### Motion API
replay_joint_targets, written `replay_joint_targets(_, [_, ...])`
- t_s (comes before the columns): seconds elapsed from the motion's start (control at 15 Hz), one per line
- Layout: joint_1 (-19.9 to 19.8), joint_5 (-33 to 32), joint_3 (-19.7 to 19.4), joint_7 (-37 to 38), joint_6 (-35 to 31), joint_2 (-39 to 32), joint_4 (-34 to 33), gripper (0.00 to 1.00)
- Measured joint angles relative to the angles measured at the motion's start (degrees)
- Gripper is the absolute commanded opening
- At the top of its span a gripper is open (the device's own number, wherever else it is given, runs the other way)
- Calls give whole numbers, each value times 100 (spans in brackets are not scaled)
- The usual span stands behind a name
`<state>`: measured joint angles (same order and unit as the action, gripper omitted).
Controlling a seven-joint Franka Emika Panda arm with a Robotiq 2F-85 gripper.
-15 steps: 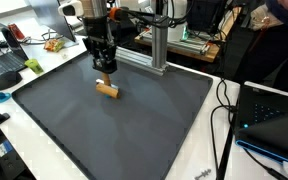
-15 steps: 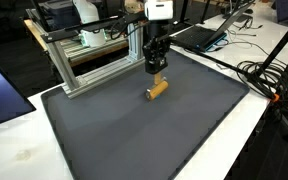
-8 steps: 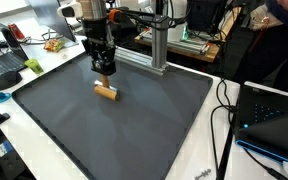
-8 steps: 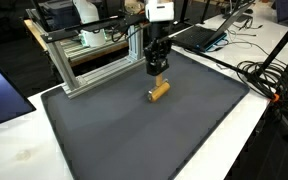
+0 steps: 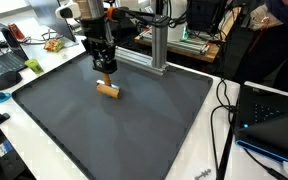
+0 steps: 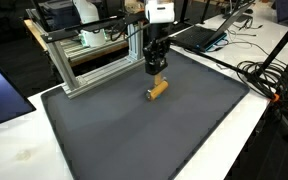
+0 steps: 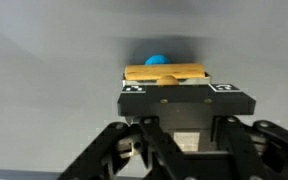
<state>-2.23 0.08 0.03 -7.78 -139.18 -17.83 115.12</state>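
A short wooden cylinder (image 5: 108, 90) hangs on its side above the dark mat (image 5: 134, 125); it also shows in the other exterior view (image 6: 157, 90). My gripper (image 5: 105, 66) holds it, pointing down. In the wrist view the wooden cylinder (image 7: 165, 72) lies crosswise beyond the gripper's black body, with a small blue thing (image 7: 156, 60) behind it. The body hides the fingertips there, and the exterior views are too small to show the jaws clearly.
An aluminium frame (image 5: 159, 45) stands at the back edge of the mat, also seen in an exterior view (image 6: 79, 65). Laptops (image 5: 274, 120), cables (image 6: 264, 75) and clutter lie around the white table (image 6: 14, 150).
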Motion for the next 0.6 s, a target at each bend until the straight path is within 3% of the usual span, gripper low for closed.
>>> replay_joint_targets(0.6, [-47,116,0,-137,360,-9,-101,22])
